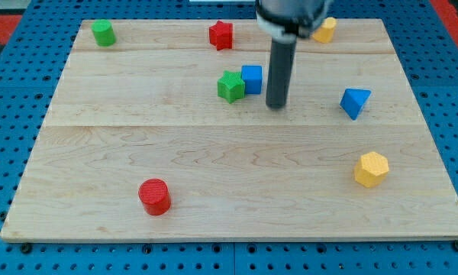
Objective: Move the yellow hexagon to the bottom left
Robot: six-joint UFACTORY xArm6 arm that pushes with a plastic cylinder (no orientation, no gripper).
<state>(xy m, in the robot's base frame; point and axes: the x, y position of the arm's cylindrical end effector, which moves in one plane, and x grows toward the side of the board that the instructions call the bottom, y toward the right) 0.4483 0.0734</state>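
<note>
The yellow hexagon [371, 169] lies on the wooden board [214, 206] at the view's lower right. My tip [276, 106] is in the upper middle of the board, just right of a blue cube [252, 79] and well up and left of the yellow hexagon. The tip touches no block.
A green star [230, 86] touches the blue cube's left side. A red star [221, 35] and a green block [103, 33] sit along the view's top. A second yellow block [326, 30] is partly behind the arm. A blue triangular block [354, 102] is at right. A red cylinder [154, 196] is at lower left.
</note>
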